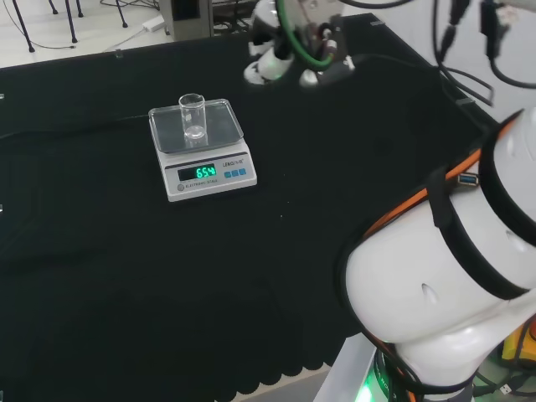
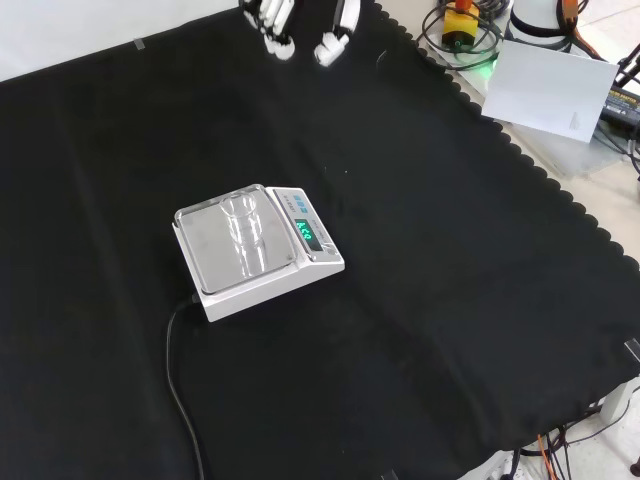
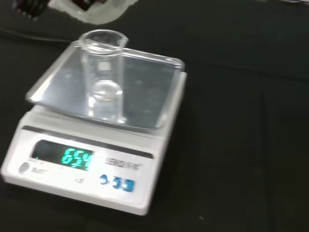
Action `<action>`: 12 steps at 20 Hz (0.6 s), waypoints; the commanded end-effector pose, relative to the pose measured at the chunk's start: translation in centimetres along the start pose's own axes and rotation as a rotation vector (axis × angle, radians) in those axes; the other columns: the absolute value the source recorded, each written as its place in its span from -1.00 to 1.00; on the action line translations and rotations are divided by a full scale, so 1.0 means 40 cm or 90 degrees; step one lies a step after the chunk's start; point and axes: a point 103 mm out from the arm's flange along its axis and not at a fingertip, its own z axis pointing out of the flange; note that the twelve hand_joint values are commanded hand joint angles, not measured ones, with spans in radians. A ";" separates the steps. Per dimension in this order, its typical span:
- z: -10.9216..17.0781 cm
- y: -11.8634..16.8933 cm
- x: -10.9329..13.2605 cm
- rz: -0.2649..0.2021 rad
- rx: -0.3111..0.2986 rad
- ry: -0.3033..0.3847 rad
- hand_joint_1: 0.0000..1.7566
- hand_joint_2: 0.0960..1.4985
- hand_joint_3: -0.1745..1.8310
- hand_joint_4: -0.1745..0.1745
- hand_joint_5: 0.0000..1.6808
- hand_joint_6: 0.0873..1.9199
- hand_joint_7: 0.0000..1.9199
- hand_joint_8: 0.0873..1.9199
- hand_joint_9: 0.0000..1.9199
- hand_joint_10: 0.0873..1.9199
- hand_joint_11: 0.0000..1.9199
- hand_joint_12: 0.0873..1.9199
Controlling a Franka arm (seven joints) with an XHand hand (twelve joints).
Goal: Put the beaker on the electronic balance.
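The clear glass beaker [image 1: 192, 115] stands upright on the metal weighing pan [image 1: 219, 127] of the electronic balance [image 1: 205, 172], a little toward the side of the pan that is away from the display. In the front view the beaker [image 2: 243, 219] is near the middle of the pan [image 2: 215, 258], and nothing touches it. It looks empty, as far as clear glass lets me see. The green display [image 1: 205, 172] of the balance is lit, and beside it there are small blue buttons [image 1: 234, 173]. A black cable [image 2: 180, 380] goes from the back of the balance [image 2: 270, 280] over the black cloth [image 2: 450, 300] toward the near edge in the front view.

The hand [image 1: 289, 59] is well apart from the balance, up and to the right of it in the head view, above the cloth [image 1: 126, 276]. In the front view the hand [image 2: 300, 25] comes in at the top edge, far behind the balance. Its white fingertips [image 2: 330, 50] hang down, spread and relaxed, and they hold nothing. In the wrist view the balance [image 3: 87, 169] and the beaker [image 3: 102, 77] are close and large, with the lit display [image 3: 76, 158] facing the camera.
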 end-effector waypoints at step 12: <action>0.031 -0.094 -0.070 0.098 -0.005 0.045 0.01 -0.15 -0.21 -0.80 0.13 -0.36 -0.04 -0.30 -0.04 -0.25 -0.56 0.42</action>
